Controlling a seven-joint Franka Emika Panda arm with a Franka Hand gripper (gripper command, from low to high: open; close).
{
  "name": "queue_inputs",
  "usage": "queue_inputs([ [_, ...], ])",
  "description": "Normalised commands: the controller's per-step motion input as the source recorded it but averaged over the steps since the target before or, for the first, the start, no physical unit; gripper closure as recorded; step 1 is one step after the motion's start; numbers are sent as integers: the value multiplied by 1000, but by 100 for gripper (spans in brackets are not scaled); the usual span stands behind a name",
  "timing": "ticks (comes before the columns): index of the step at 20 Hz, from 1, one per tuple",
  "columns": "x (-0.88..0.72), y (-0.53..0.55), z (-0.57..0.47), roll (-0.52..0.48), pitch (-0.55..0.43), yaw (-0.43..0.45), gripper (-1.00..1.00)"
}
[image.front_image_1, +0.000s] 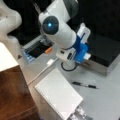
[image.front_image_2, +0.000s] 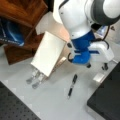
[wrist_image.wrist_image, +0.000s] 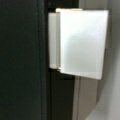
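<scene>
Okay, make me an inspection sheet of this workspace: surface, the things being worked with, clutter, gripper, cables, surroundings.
Surface: pale grey table, with a perforated dark mat at a front view's bottom left.
Things: white notepad lying flat; black pen beside it, apart; small white block by the black box.
Clutter: orange-tipped item; metal clips at the notepad's end.
Gripper: visible at the end of the arm in both front views; the wrist view shows only a white block against a dark edge.
Cables: white cord with plug.
Surroundings: wooden furniture; dark backdrop.
</scene>
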Motion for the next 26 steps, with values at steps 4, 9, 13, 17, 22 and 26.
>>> queue_inputs([
  [4, 207, 78, -155, 174, -95, 34, -100],
  [9, 148, 21, -177, 233, -53, 27, -100],
  [13, 111, -35, -160, 274, -41, 0, -100],
  [17, 102, -43, -96, 274, -5, -6, -100],
  [22, 125, -33, -67, 288, -20, 10, -100],
  [26, 163, -48, -127, 279, -49, 58, -100],
])
